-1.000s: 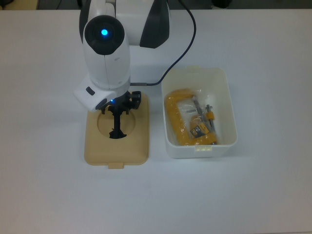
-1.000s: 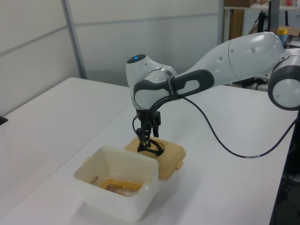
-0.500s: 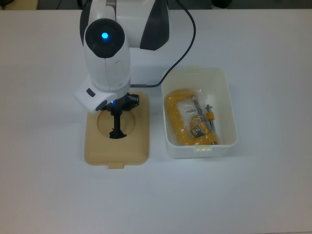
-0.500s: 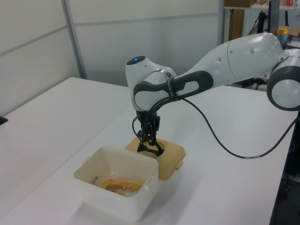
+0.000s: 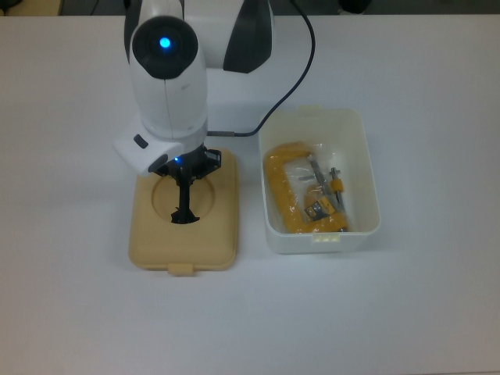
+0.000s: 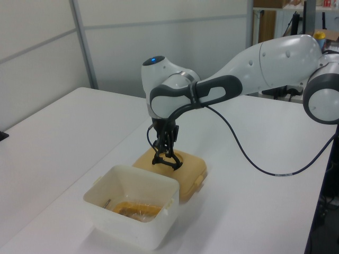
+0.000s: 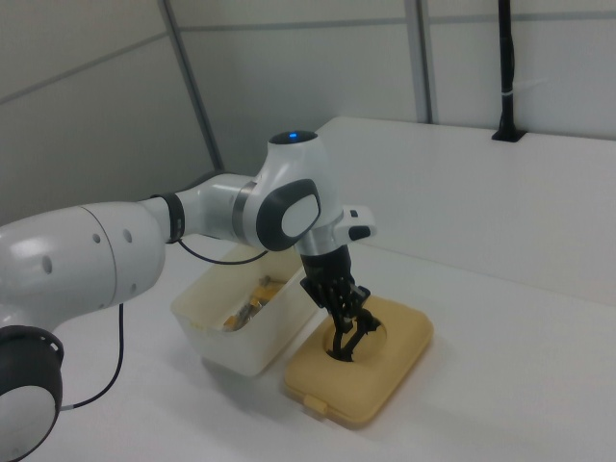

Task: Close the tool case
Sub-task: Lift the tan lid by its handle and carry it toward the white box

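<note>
Surface: plain white surface (image 5: pixel 70 312), with pale wall panels behind it in the left view and the right view.
Arm: white Panda arm (image 6: pixel 275 58) reached in from the top view's far side, its wrist pointing straight down over the lid, and a black cable (image 6: pixel 254 164) hung off it.
Fingers: the gripper (image 5: pixel 183 177) was down in the lid's round recess with its fingers pinched in tight on part of the beige lid (image 7: pixel 348 344), so pretty much closed around it.
Lid: beige lid (image 5: pixel 211 234) sat on the top view's left, just beside the tub. In the left view its near edge looked a bit off the surface, but I couldn't tell for sure whether it was lifted or flat.
Tub: white tub (image 5: pixel 359 156) was on the top view's right, open-topped, resting on the surface, apart from the lid by a narrow gap.
Contents: inside the tub was an orange C-shaped clamp (image 5: pixel 280 180) plus some small metal bits in a clear bag (image 5: pixel 324 191).
Case state: not closed yet, lid and tub side by side.
</note>
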Available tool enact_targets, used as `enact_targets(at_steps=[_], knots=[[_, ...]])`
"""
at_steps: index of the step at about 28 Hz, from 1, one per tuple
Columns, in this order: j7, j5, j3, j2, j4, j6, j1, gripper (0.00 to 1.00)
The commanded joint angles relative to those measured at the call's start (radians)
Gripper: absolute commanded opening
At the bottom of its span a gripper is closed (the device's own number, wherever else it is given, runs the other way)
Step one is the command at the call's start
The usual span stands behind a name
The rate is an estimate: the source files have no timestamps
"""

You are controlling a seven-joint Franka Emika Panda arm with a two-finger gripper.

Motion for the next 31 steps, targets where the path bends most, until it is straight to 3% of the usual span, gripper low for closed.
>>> enact_targets(at_steps=[1, 12, 22, 31], knots=[[-0.043, -0.002, -0.008, -0.055, 0.019, -0.092, -0.001, 0.00], [-0.083, 0.028, -0.013, -0.126, 0.084, -0.237, -0.001, 0.00], [-0.042, 0.033, -0.001, -0.140, 0.154, -0.290, 0.011, 0.00], [0.067, 0.031, -0.002, -0.152, 0.154, -0.289, 0.109, 0.00]])
